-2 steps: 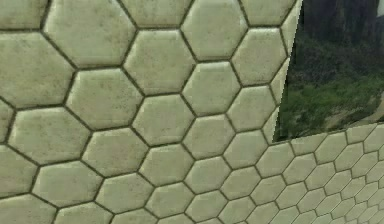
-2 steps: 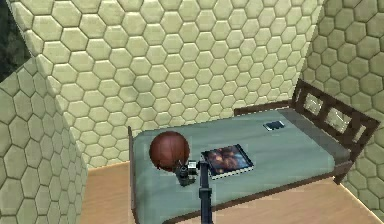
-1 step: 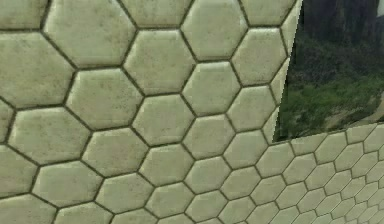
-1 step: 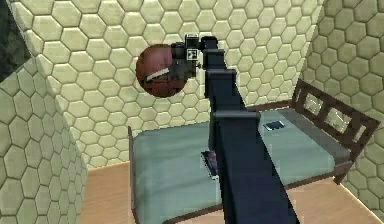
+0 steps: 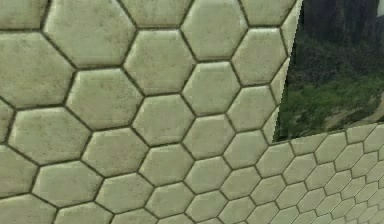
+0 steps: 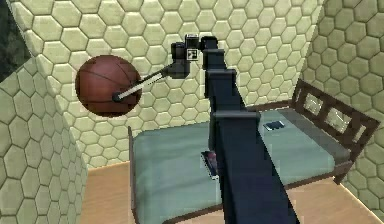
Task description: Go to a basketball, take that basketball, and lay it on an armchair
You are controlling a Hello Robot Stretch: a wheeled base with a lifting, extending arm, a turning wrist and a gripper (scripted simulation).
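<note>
The basketball (image 6: pixel 105 85) is hanging at ten o'clock in the arm side view, clear of the bed (image 6: pixel 170 160) lying toward five o'clock. The gripper (image 6: pixel 124 96) is holding it, though I cannot tell how its jaws are standing. The robot is carrying the ball now, and next the base is needing to turn from the hexagon-tiled wall (image 5: pixel 130 110) and seek an armchair

Hexagon-patterned walls (image 5: pixel 130 100) surround a grey-green bed (image 6: pixel 170 160).
</note>
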